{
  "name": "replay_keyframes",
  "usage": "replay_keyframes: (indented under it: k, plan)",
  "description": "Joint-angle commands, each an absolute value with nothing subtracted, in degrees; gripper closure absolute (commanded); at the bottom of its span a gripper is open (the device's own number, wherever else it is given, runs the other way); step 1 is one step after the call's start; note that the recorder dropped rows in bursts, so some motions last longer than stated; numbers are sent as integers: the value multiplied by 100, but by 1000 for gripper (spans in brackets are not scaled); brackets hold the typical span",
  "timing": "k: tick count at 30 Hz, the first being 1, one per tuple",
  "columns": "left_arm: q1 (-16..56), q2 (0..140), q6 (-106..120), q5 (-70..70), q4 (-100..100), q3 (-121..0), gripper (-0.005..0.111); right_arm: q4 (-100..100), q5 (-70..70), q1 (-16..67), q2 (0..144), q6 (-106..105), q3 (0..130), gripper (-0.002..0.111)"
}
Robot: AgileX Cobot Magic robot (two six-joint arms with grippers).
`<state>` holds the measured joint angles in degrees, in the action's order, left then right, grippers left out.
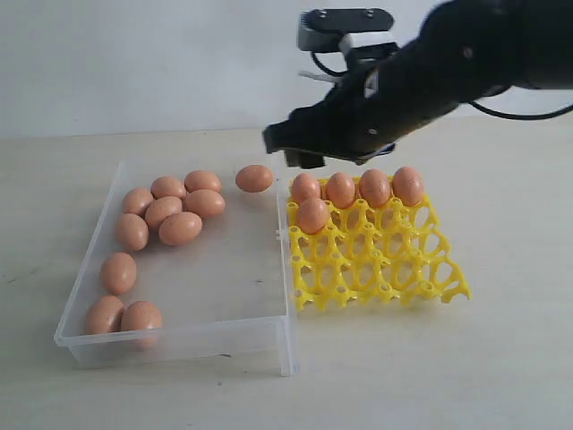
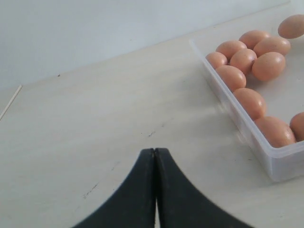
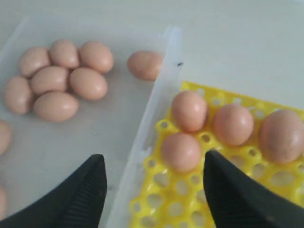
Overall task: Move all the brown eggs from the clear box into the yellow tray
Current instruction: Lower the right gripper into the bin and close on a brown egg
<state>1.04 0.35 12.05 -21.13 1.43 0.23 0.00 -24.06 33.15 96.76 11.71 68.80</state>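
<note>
The clear box (image 1: 179,345) lies on the left and holds several brown eggs (image 1: 180,227), most of them clustered at its far left; one egg (image 1: 254,177) lies alone by the far right corner. To its right, the yellow tray (image 1: 385,269) carries a full back row of eggs (image 1: 374,187) plus one egg (image 1: 312,215) in the second row. My right gripper (image 1: 288,150) hovers open over the tray's back-left corner. In the right wrist view the right gripper (image 3: 154,164) has nothing between its fingers, and that second-row egg (image 3: 181,152) sits below. My left gripper (image 2: 155,151) is shut and empty over bare table.
The box's right wall (image 3: 156,102) runs against the tray's left edge. The left gripper stands outside the box's wall (image 2: 247,137), over the pale table (image 2: 95,118). The right arm (image 1: 466,54) reaches in from the upper right.
</note>
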Motion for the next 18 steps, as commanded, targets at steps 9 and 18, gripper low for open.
replay_keyframes:
  k: [9,18]
  plan:
    - [115,0,1175,-2070,143,0,107,2113,-5486,4536,12433,404,10034,51]
    - [115,0,1175,-2070,143,0,107,2095,-6996,4798,13958,515,12276,51]
